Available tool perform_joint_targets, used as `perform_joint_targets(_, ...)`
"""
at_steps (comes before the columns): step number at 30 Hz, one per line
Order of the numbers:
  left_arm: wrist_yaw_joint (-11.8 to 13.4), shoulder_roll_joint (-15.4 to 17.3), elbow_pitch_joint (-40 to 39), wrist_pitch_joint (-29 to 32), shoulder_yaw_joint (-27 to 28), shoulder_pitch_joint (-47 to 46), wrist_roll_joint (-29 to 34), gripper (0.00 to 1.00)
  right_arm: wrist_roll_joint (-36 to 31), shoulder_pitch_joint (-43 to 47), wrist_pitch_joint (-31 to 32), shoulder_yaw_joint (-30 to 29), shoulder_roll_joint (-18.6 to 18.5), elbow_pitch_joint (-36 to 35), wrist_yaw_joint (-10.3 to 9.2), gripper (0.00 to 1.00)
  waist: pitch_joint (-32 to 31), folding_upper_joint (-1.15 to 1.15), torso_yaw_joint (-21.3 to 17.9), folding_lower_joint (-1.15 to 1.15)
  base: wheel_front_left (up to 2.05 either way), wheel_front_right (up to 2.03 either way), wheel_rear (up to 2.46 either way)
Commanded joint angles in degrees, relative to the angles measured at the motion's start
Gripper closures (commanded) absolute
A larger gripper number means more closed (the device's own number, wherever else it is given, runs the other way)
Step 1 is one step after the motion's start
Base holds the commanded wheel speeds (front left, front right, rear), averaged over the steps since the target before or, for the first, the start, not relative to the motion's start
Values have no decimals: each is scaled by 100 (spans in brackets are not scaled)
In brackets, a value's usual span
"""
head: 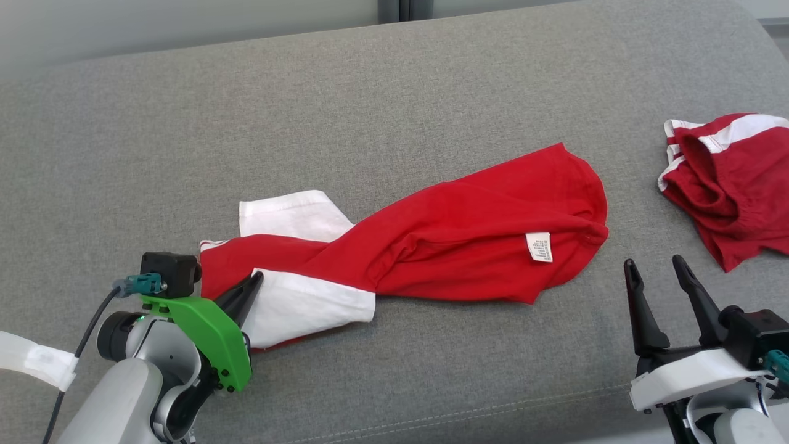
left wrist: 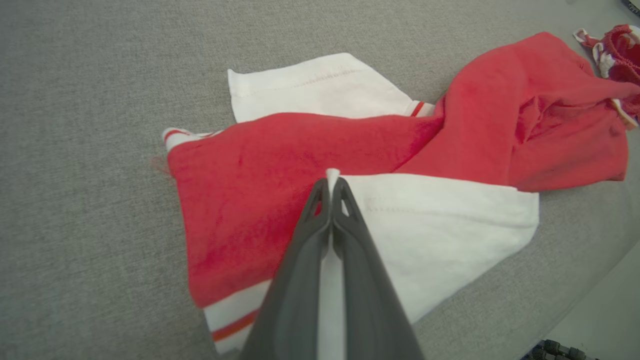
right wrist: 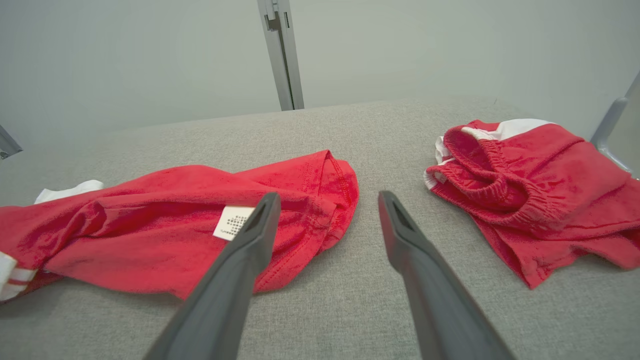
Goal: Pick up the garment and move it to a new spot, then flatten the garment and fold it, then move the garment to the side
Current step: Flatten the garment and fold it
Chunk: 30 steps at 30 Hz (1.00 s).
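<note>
Your left tool (head: pixel 251 282) is clamped shut, pinching the garment (head: pixel 468 240) at its near white sleeve; a bit of white cloth pokes out between the tips. The garment lies twisted across the middle of the grey upholstered surface (head: pixel 370 111), with the red body toward your right. Your right tool (head: pixel 658 266) is wide open and empty, between the garment's right end and a second red garment (head: pixel 733 185).

Found the garment (head: pixel 431 240) stretched left to right across the middle of the cushion (head: pixel 370 111), label (head: pixel 540 246) toward its right end. Saw the shorts (head: pixel 733 185) apart to its right. Saw the left gripper (head: pixel 256 279) pinched on the garment's near-left end, the right gripper (head: pixel 654 262) nearer the front edge, between garment and shorts.
</note>
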Motion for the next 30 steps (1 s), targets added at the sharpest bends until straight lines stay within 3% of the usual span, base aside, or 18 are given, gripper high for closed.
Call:
perform_joint_targets(1,-24,63,-34,-5,-14,44,-16,100,87,-71,24,-96,-3,68,-3,0,19,0,11,0,0,0,0)
perform_joint_targets(7,2,138,-175,-18,3,-67,-8,100,316,-244,157,-267,-188,399,-3,0,197,0,74,0,0,0,0)
perform_joint_targets(22,11,78,-114,-76,-81,-437,80,100,1379,-1389,243,1020,-1107,1659,-3,0,658,0,327,0,0,0,0)
perform_joint_targets(25,10,85,-94,-106,-88,-452,84,100,1504,-1510,103,1231,-1197,1755,-3,83,691,0,337,0,0,0,0)
perform_joint_targets(26,11,88,-89,-122,-89,-450,82,100,1527,-1524,67,1271,-1225,1794,-3,100,697,0,337,0,0,0,0)
perform_joint_targets(30,9,92,-89,-159,-92,-467,85,100,1667,-1560,-74,1409,-1295,1808,-3,100,697,0,331,0,0,0,0)
